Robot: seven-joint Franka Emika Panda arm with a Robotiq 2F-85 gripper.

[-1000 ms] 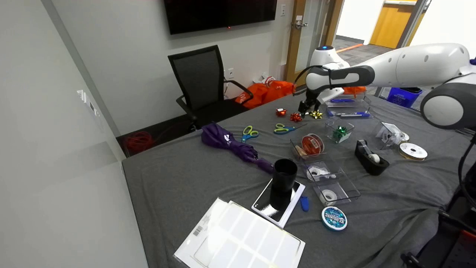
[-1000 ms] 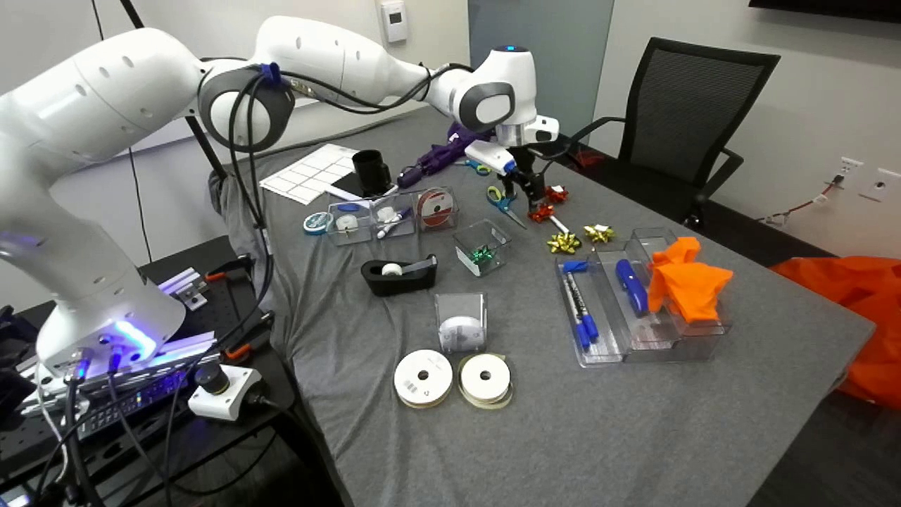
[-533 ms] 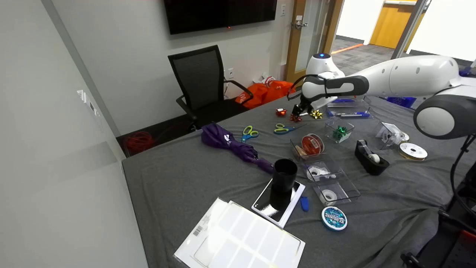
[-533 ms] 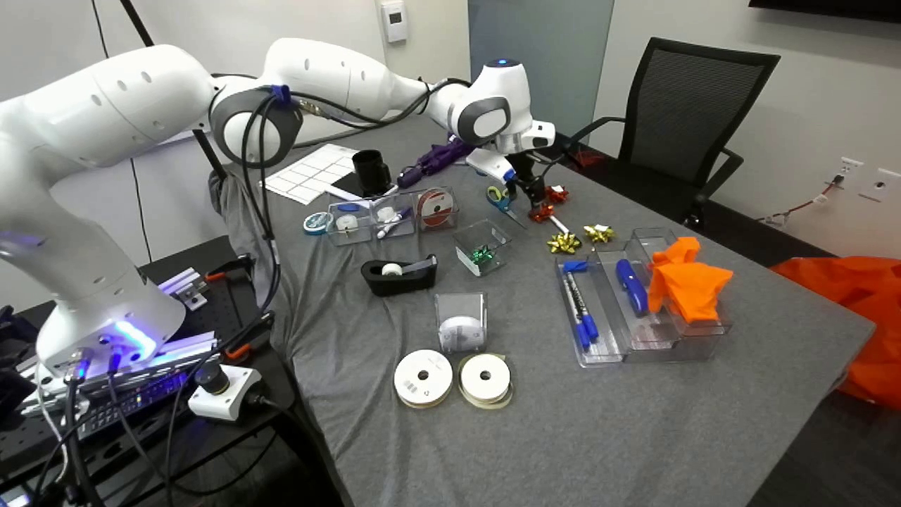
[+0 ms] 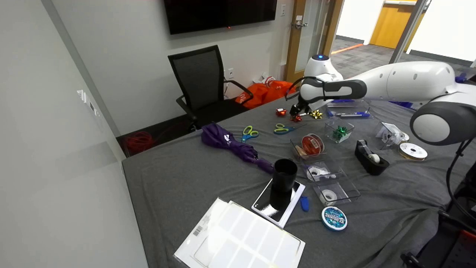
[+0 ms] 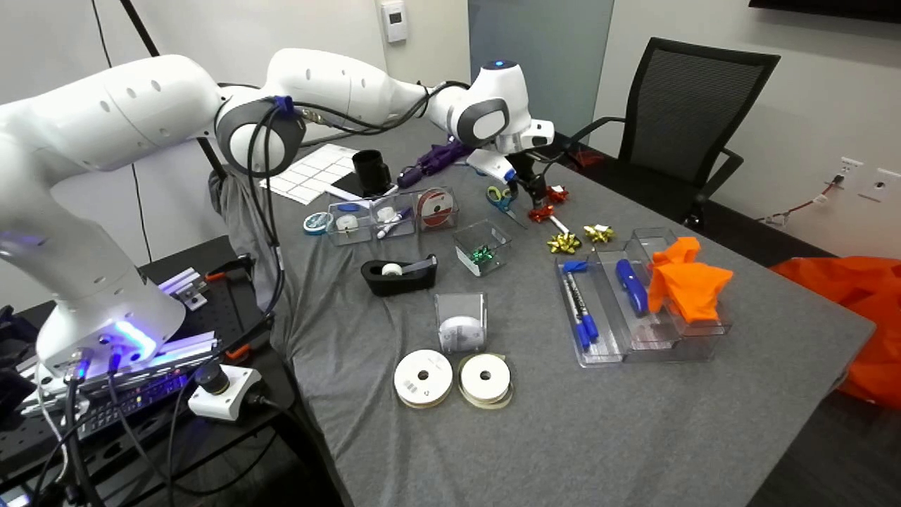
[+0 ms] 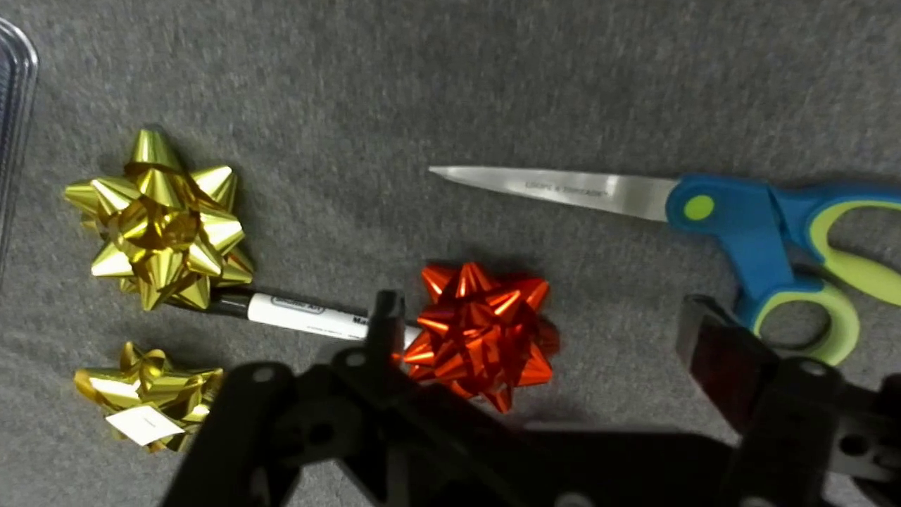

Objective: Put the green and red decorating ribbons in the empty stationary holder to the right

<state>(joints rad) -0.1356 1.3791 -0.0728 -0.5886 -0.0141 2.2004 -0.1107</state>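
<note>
In the wrist view a red bow (image 7: 486,338) lies on the grey cloth between the two fingers of my open gripper (image 7: 545,313). It is closer to the left finger than to the right one. In both exterior views the gripper (image 5: 296,111) (image 6: 526,200) is low over this red bow (image 5: 296,118) (image 6: 540,213). A second red bow (image 5: 281,112) (image 6: 557,193) lies a little apart on the table. A green bow (image 5: 340,133) (image 6: 482,255) sits inside a small clear holder (image 5: 349,128) (image 6: 496,229).
A white marker (image 7: 303,315) runs beside the red bow, behind the left finger. Two gold bows (image 7: 158,225) (image 7: 148,394) lie left of it. Scissors (image 7: 732,218) lie near the right finger. A clear organizer (image 6: 612,345) holds pens, a blue stapler and orange cloth.
The arm has come down and slightly sideways, bringing the gripper lower around the red bow. The last half second shows only a small further lowering. The bows have not moved.
</note>
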